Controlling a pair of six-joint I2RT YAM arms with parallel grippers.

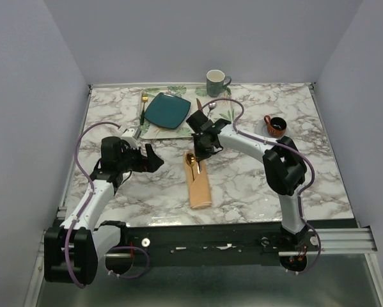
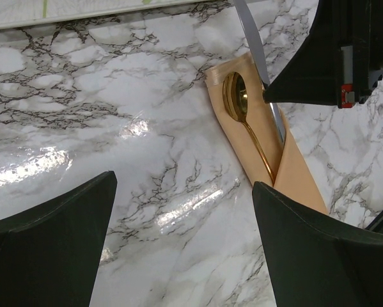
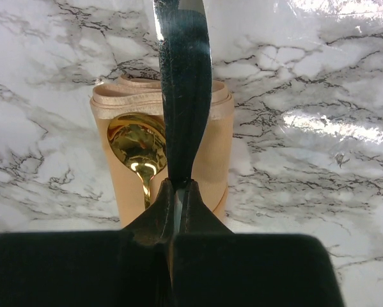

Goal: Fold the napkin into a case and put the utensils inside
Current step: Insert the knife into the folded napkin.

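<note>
Napkin [image 1: 199, 188] folded into narrow peach case, spoon [image 3: 137, 144] inside. Right gripper [image 3: 177, 192] pinches knife [image 3: 183, 77], partly seen in top view; left gripper [image 2: 181, 184] spread wide.

1. The napkin [image 3: 213, 153], under the right gripper [image 3: 177, 188], is shown in plain peach-tan with no pattern.
2. The spoon [image 3: 137, 144], just beside that gripper's fingers, is finished in shiny gold.
3. The knife [image 3: 185, 96], between the same black fingers, is rendered silver-grey with a dark reflection.
4. The table [image 1: 255, 185] is finished in white marble with grey-black veining.
5. The left gripper [image 2: 181, 192] is moulded in black.
6. Beyond the right gripper, a teal plate [image 1: 167, 110] is seen on a white tray [image 1: 149, 132] printed with green leaves.
</note>
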